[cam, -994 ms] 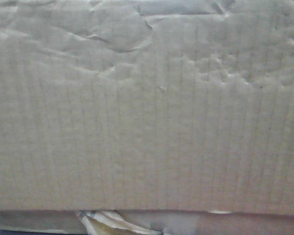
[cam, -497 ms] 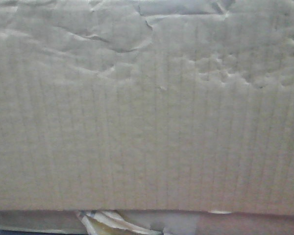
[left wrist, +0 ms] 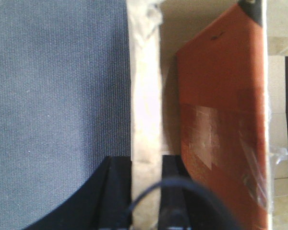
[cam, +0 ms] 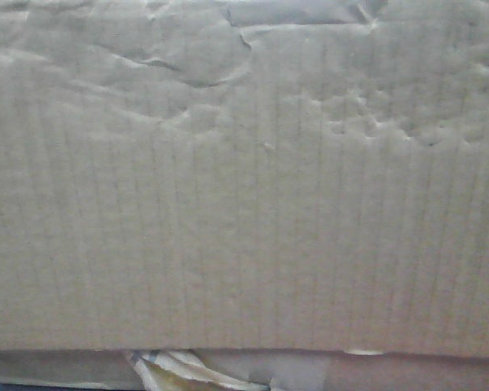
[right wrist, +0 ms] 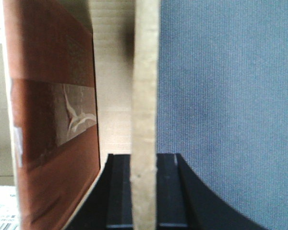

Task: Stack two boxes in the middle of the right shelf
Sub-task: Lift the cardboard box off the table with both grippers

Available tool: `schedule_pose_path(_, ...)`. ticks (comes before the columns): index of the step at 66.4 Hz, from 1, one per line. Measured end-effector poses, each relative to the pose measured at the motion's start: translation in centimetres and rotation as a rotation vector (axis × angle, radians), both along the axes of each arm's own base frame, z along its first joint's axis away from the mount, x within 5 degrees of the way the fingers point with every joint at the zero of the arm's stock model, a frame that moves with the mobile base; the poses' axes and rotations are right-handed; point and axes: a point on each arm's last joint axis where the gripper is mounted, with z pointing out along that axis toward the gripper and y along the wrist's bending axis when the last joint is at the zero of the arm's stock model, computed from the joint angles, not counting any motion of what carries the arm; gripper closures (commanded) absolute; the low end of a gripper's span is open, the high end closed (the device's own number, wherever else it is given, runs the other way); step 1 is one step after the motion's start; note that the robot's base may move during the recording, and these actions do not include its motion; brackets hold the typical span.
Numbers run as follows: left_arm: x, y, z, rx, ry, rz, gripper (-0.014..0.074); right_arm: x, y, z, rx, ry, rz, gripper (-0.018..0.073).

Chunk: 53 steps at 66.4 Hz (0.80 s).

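In the front view, you saw the wide box (cam: pixel 244 187), tan, creased and dented near its top, fill the frame directly above a strip of the flatter box (cam: pixel 57 368) with torn yellowish tape (cam: pixel 175 371). In the left wrist view, the left gripper (left wrist: pixel 145 191) was closed on an upright cardboard wall (left wrist: pixel 145 96), with an orange-brown taped panel (left wrist: pixel 221 120) inside and grey fabric (left wrist: pixel 57 96) outside. In the right wrist view, the right gripper (right wrist: pixel 145 191) clamped a similar wall edge (right wrist: pixel 145 72) beside a like panel; which box each held could not be told.
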Motion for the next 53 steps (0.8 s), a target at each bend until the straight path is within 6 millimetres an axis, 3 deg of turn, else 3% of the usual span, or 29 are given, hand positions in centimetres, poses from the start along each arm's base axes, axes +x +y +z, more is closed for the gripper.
schedule_pose_path(25, -0.3, -0.8, 0.0, 0.052, -0.04, 0.037, 0.0708, 0.0, 0.1, 0.1, -0.082, -0.032, 0.004, 0.0727)
schedule_pose_path(39, -0.5, -1.4, 0.2, 0.089, -0.087, 0.056, 0.0708, -0.6, 0.8, 1.6, -0.126, -0.131, 0.019, 0.0727)
schedule_pose_path(46, -0.5, -1.3, 1.5, 0.081, -0.142, 0.068, 0.0708, -0.5, 0.7, 2.4, -0.136, -0.196, 0.02, 0.0727)
schedule_pose_path(53, -0.7, -0.9, 4.0, 0.062, -0.235, 0.076, 0.0708, -0.3, 0.4, 3.7, -0.143, -0.289, 0.018, 0.0727)
